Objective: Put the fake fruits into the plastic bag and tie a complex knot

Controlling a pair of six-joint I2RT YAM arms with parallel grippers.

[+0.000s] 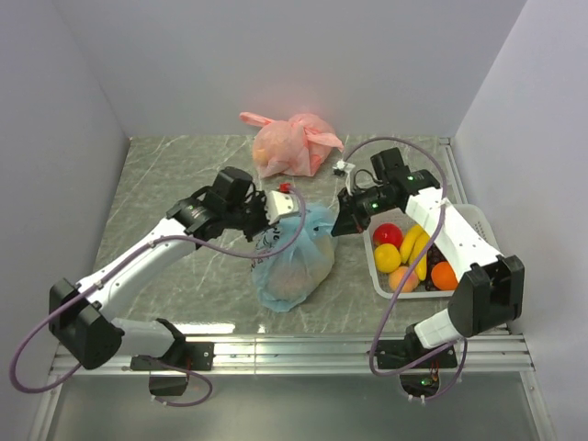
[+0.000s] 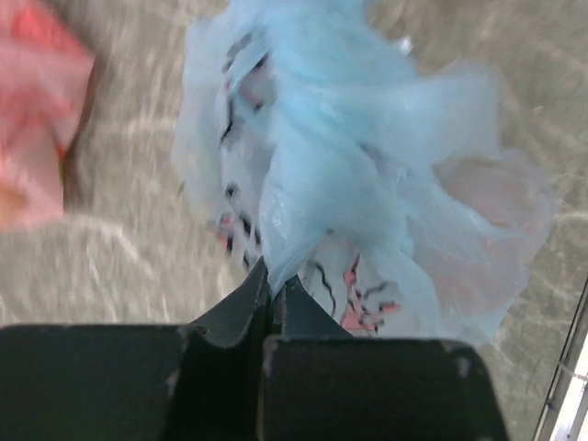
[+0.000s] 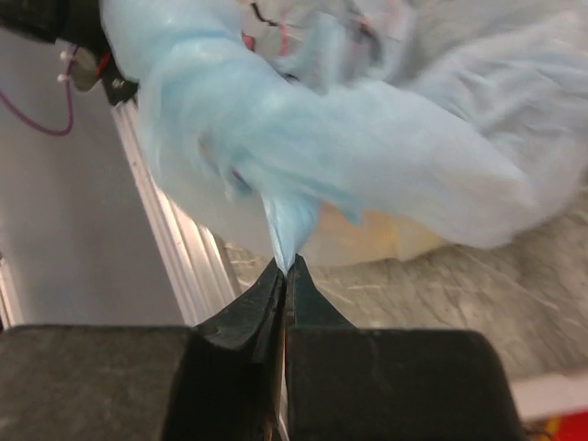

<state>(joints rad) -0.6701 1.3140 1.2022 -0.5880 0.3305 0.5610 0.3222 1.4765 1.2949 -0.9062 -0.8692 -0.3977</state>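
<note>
The light-blue plastic bag (image 1: pixel 299 253) with pink and dark print lies in the middle of the table, bulging with fruit that shows through it. My left gripper (image 1: pixel 273 216) is shut on the bag's film (image 2: pixel 303 193) at its upper left. My right gripper (image 1: pixel 338 223) is shut on a twisted blue strip of the bag (image 3: pixel 303 147) at its upper right. Several fake fruits lie in the white basket (image 1: pixel 480 220): a red one (image 1: pixel 387 233), yellow ones (image 1: pixel 412 246), an orange one (image 1: pixel 444 275) and a peach one (image 1: pixel 401 278).
A pink-orange knotted bag (image 1: pixel 289 145) lies at the back of the table. The basket stands at the right under my right arm. A metal rail (image 1: pixel 303 349) runs along the near edge. White walls close in the left, back and right.
</note>
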